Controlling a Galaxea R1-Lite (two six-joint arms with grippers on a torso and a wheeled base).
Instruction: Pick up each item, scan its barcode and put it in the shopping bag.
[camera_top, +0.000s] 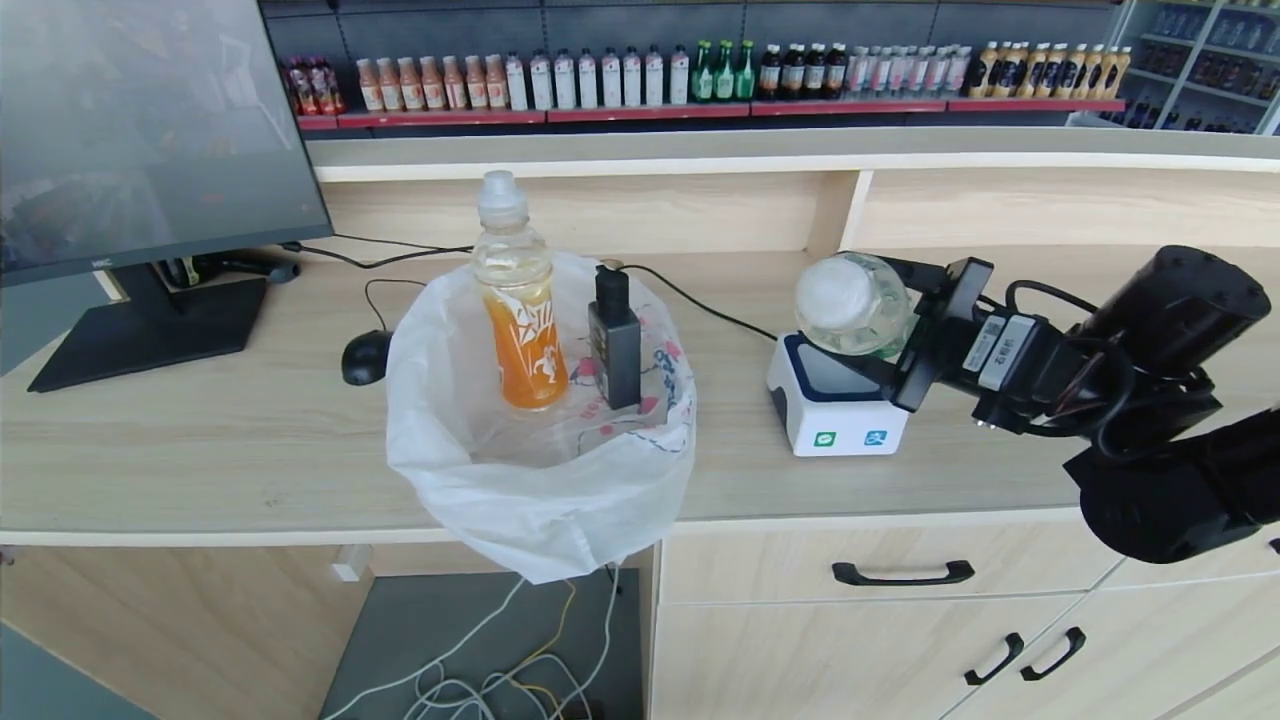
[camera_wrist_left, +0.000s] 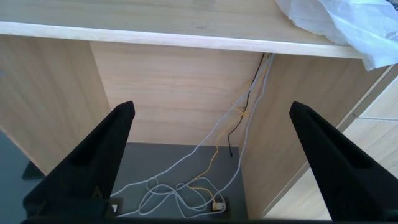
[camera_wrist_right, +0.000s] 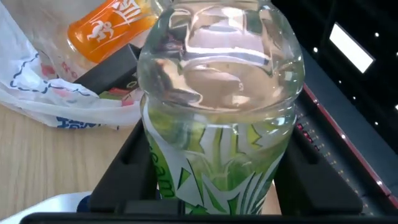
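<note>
My right gripper (camera_top: 885, 330) is shut on a clear bottle (camera_top: 852, 304) with a green-and-white label (camera_wrist_right: 214, 168), lying sideways with its white cap toward me, just above the white-and-blue scanner box (camera_top: 835, 410). The white shopping bag (camera_top: 540, 460) stands open at the counter's front edge. In it stand an orange drink bottle (camera_top: 520, 300) and a black boxy item (camera_top: 614, 340). My left gripper (camera_wrist_left: 211, 162) hangs open below the counter top, with nothing between its fingers, facing the wooden recess and cables.
A monitor (camera_top: 150, 130) on its stand occupies the counter's left, with a black mouse (camera_top: 366, 357) beside the bag. Cables (camera_top: 690, 300) run across the counter behind the bag. Drawers with black handles (camera_top: 903, 574) are under the scanner. Loose cables (camera_wrist_left: 205, 180) lie on the floor.
</note>
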